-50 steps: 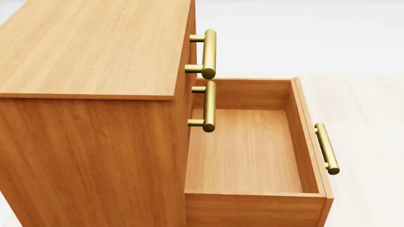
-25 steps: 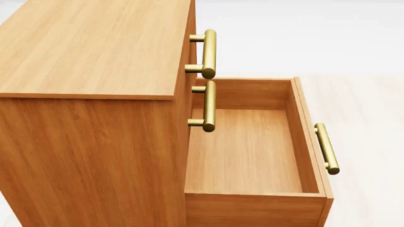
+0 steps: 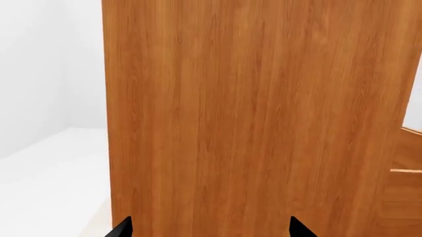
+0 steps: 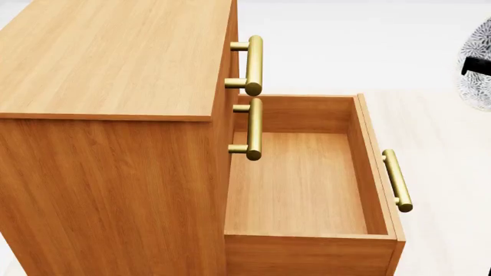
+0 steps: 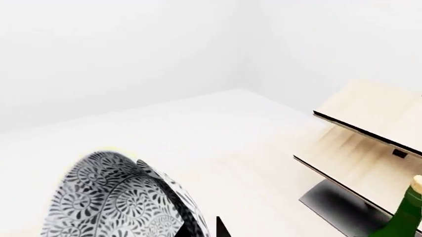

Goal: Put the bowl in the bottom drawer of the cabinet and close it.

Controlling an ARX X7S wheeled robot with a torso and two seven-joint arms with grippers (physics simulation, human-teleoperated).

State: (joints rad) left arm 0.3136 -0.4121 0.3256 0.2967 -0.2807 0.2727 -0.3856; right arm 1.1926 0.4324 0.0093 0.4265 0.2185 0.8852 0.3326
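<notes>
Right gripper, seemingly around half-cropped bowl

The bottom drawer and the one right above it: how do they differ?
The bottom drawer is pulled out, its bare wooden floor showing; the middle drawer sits shut, flush with the cabinet. The bottom drawer's handle stands well out from the cabinet; the middle drawer's handle hangs over the open drawer's inner end. Both are orange-brown wood with brass bar handles.
</notes>
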